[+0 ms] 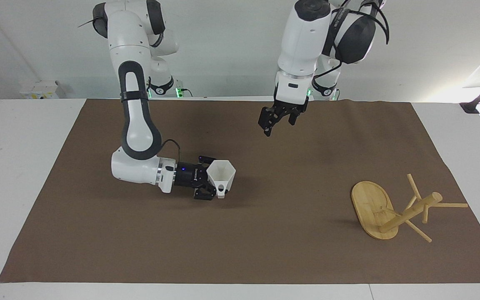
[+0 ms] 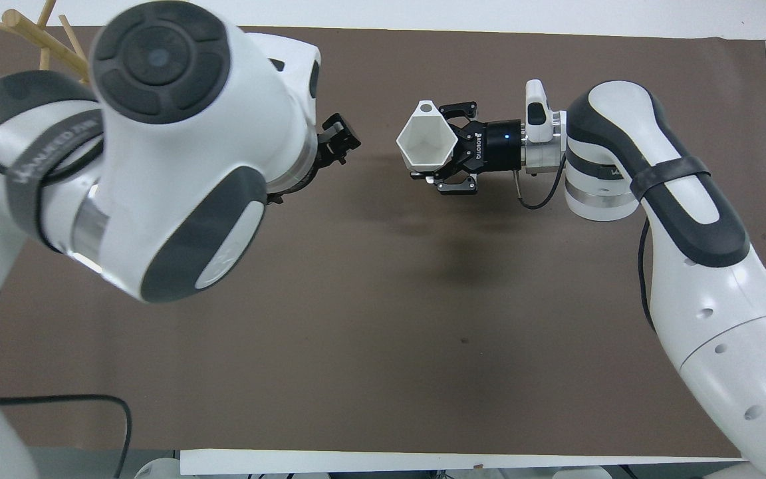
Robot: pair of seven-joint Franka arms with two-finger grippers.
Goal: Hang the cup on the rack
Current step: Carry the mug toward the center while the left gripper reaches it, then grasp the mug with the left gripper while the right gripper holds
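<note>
while right hand (image 1: 211, 183) grips cup (image 1: 221, 175) | left hand (image 1: 276, 118) open, apart

Two high cameras, half a turn apart, over one table.

In the facing view we look from high across the table toward the robots, whose bases stand at the top of the frame; the whole brown mat (image 1: 240, 250) fits in it, so this camera is rather distant. In the overhead view we look steeply down from above the robots' end, and the left arm (image 2: 157, 159) fills the upper left of the frame, very near the lens. Both views share the mat (image 2: 383, 372), the cup (image 1: 221, 172) (image 2: 425, 140) and the rack (image 1: 390, 208) (image 2: 37, 33).
</note>
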